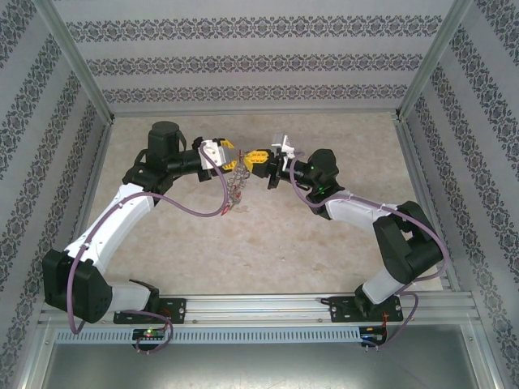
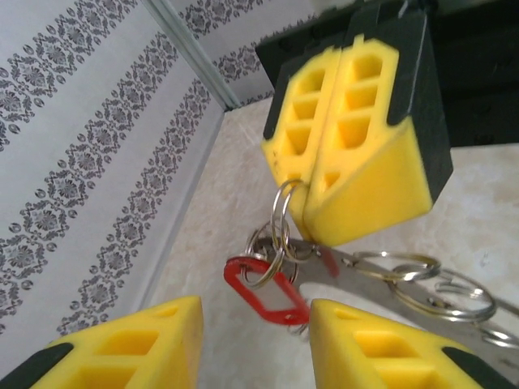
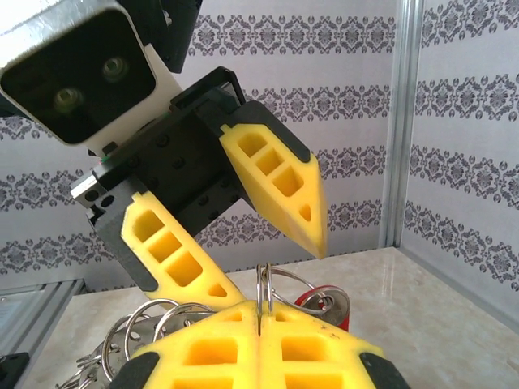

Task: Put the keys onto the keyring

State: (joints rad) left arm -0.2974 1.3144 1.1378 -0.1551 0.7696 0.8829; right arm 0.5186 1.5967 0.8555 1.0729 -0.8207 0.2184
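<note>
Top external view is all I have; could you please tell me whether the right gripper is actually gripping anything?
Observer: Yes, the right gripper is shut on a split ring, pinched at its fingertips.
Operator: Thank you. Is the left gripper closed too?
Observer: No, the left gripper is open, its fingers apart, facing that ring.
Operator: What hangs underneath?
Observer: A red key tag hangs just below the pinched ring.

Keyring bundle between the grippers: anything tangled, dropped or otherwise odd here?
Nothing looks dropped or broken. The bundle hangs from one ring pinched in the shut right gripper; more rings and a red tag dangle bunched together beneath. The left gripper stands open beside it.
</note>
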